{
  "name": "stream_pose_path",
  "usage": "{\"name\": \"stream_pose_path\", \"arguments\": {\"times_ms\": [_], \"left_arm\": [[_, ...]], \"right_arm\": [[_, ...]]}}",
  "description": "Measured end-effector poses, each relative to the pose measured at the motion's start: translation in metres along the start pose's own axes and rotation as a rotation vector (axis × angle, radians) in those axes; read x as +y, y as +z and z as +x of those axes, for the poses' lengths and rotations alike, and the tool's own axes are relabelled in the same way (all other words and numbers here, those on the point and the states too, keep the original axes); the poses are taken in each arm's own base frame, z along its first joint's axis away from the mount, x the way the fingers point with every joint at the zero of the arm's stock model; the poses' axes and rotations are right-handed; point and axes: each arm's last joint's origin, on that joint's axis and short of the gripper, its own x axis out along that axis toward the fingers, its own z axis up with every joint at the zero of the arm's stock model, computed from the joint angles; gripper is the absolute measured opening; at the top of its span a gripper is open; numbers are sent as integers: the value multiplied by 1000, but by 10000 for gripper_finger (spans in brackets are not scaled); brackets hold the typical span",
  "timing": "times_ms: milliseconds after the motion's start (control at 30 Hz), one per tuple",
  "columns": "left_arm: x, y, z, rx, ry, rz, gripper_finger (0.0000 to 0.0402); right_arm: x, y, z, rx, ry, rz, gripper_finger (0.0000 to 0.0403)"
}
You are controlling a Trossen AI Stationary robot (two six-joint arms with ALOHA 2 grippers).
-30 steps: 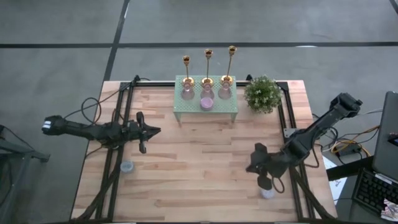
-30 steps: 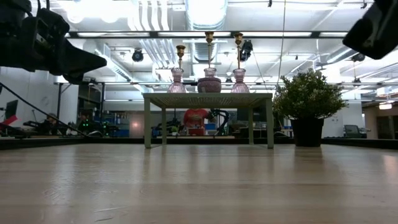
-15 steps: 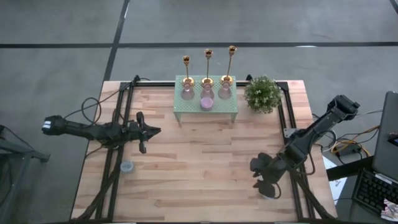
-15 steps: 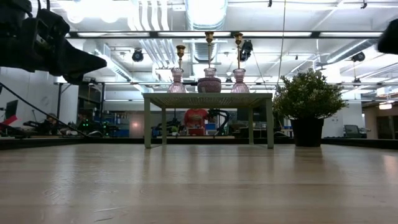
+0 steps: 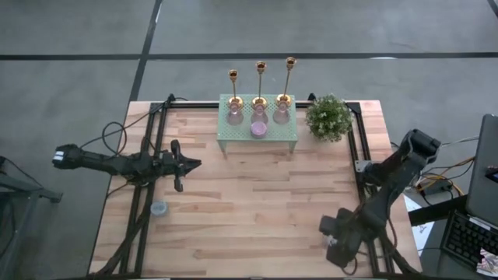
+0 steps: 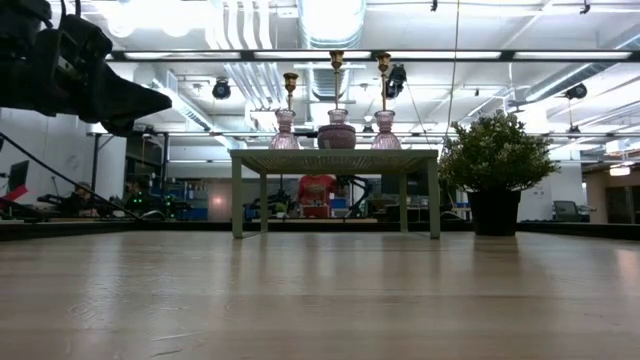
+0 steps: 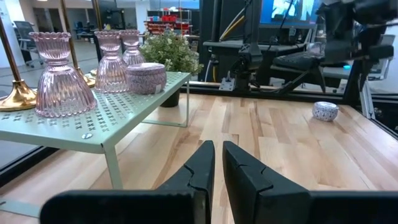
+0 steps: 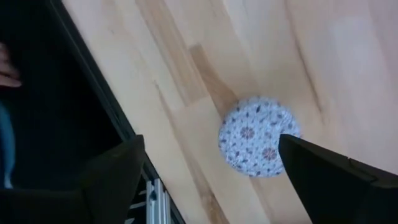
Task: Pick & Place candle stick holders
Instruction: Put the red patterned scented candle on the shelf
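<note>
Right pincer point(image 8: 205, 171) wide open over a small blue-patterned round tin point(image 8: 259, 135); left pincer point(image 7: 216, 163) nearly shut, empty.
We see three slim gold metal candle stick holders point(image 5: 260, 84) far ahead of both pincers, on the mint-green perforated metal stand point(image 5: 257, 132) behind pink ribbed glass vases point(image 7: 55, 81). Risk, we judge: reaching past the vases from the wooden surface point(image 5: 249, 202) could topple glass or thin stems.
</note>
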Motion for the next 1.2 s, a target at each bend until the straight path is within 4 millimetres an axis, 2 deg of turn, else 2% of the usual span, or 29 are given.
{"name": "stream_pose_path", "arguments": {"times_ms": [133,300,500,767,933,1200], "left_arm": [[0,0,0,0,0,0,37],[0,0,0,4,0,1,37],[0,-1,0,11,0,4,37],[0,-1,0,14,0,5,37],[0,-1,0,14,0,5,37],[0,-2,0,18,0,6,37]], "right_arm": [[10,-3,13,37,-38,18,380],[12,-3,23,71,-115,19,382],[5,-6,32,111,-158,23,382],[-11,-8,33,98,-176,57,382],[-10,-8,40,88,-114,44,382],[-14,-8,43,64,-129,38,382]]}}
